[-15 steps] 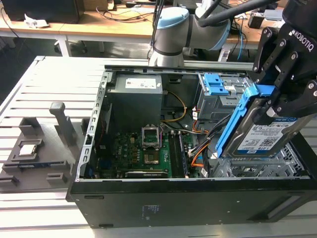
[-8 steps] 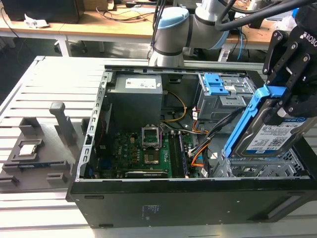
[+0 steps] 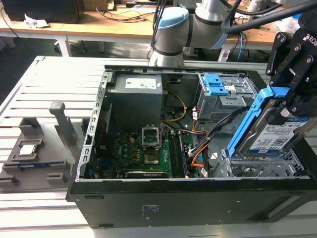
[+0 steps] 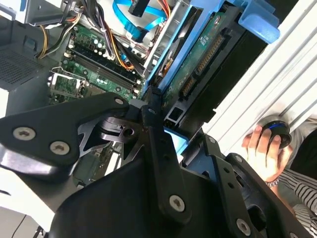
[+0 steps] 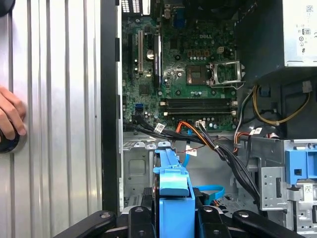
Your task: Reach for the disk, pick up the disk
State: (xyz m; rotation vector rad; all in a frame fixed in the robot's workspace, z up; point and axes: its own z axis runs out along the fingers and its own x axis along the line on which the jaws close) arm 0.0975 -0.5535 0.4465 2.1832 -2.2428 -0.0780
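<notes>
Gripping the disk (image 3: 280,136) by its upper end, with the gripper (image 3: 292,101) pinched onto the blue side rails and the drive tilted up at the exterior view's right end of the open computer case (image 3: 188,198). Showing its white-and-blue label toward the camera there, lower end down among the metal drive cage (image 3: 257,168) at the case's near corner. Seen in the first wrist view as a blue rail end (image 5: 172,183) rising between 2 black fingers (image 5: 136,220). Shown in the second wrist view from its circuit-board side (image 4: 198,69), blue rail alongside. Lying flat on the case floor, the green motherboard (image 3: 143,153), with orange and black cables (image 3: 198,151) beside it. Resting on the ribbed table, a person's hand (image 4: 265,148) on a dark round object. Sitting outside the case at the exterior view's left, a grey fixture (image 3: 34,153).
</notes>
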